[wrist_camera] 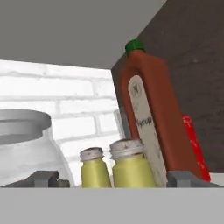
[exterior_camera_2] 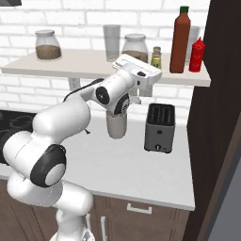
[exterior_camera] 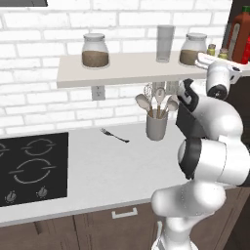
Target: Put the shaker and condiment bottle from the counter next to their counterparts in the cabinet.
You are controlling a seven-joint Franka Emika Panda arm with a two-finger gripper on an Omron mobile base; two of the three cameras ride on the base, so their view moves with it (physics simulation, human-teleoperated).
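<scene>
Two tiny yellow-green shakers with tan caps (wrist_camera: 131,168) stand side by side between the released tool's (wrist_camera: 113,178) fingertips (wrist_camera: 43,178); one tall dark red-brown labelled bottle (wrist_camera: 151,118) rises just behind, on the cream shelf (exterior_camera_2: 94,70).

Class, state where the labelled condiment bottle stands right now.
The condiment bottle stands upright on the cabinet at its right end, between the two shakers and the plain red bottle.

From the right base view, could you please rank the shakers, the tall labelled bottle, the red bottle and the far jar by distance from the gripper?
1. The two shakers, on the shelf just past the open gripper; too close together to rank.
2. The tall labelled bottle, right of them.
3. The plain red bottle, further right by the dark panel.
4. The far jar, at the shelf's left end.
</scene>
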